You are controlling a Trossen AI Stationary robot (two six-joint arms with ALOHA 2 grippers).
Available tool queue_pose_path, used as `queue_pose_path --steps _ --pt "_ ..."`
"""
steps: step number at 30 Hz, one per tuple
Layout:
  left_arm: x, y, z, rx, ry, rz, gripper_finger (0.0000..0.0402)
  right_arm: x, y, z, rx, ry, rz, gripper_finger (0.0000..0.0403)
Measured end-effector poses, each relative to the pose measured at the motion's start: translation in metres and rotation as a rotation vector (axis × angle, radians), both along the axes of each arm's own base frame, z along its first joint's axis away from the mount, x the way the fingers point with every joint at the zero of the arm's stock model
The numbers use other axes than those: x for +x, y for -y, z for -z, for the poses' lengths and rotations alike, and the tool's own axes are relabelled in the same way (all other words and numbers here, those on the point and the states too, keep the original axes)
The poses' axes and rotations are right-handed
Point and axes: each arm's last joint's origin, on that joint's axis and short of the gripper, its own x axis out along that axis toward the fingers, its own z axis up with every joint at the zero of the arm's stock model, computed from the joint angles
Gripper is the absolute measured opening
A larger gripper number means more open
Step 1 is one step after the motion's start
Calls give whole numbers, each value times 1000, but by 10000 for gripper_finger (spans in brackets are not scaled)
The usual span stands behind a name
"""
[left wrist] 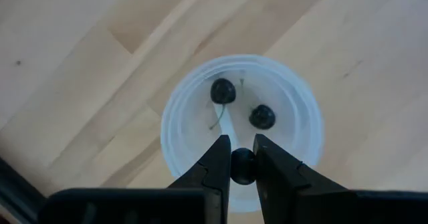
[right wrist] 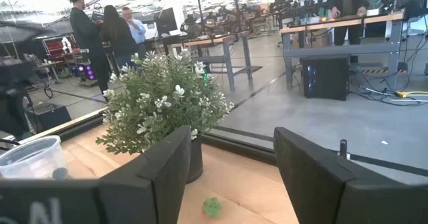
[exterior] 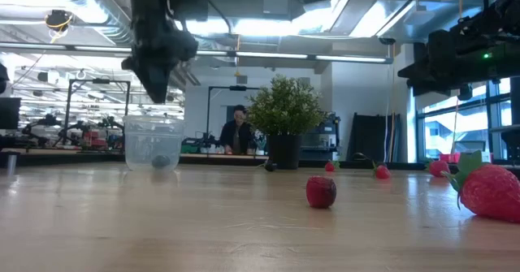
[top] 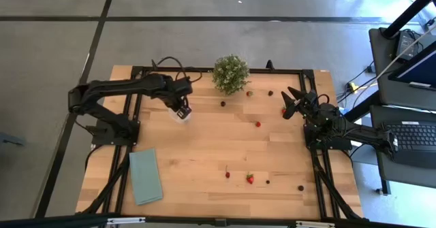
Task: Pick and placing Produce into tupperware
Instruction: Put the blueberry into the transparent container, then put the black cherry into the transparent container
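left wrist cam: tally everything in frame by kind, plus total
cup: 1
dark berries lying in the cup: 2
dark berry pinched in the left gripper above the cup: 1
red pieces: 0
Total: 4

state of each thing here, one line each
left gripper: shut on a dark berry, above the cup
cup: upright, open, two dark berries inside
right gripper: open, empty, waiting at the table's right edge
potted plant: upright
teal cloth: lying flat
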Motion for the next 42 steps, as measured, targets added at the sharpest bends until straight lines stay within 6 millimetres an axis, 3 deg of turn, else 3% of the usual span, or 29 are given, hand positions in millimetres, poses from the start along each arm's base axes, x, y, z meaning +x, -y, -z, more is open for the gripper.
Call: queue_pose_path --steps 10,15,26,36,42 --pt "22 -19 45 -64 -140 14 54 0 0 0 0 0 0 217" --pt "30 -23 56 -64 -129 33 46 0 0 0 0 -1 -3 217" --pt "33 -23 55 -73 -98 58 92 0 0 0 -1 -1 -3 217" --pt "30 -20 55 -80 -132 72 106 0 0 0 -1 -1 -3 217" --pt "14 -15 28 -55 -83 75 114 0 0 0 -1 -1 -3 217"
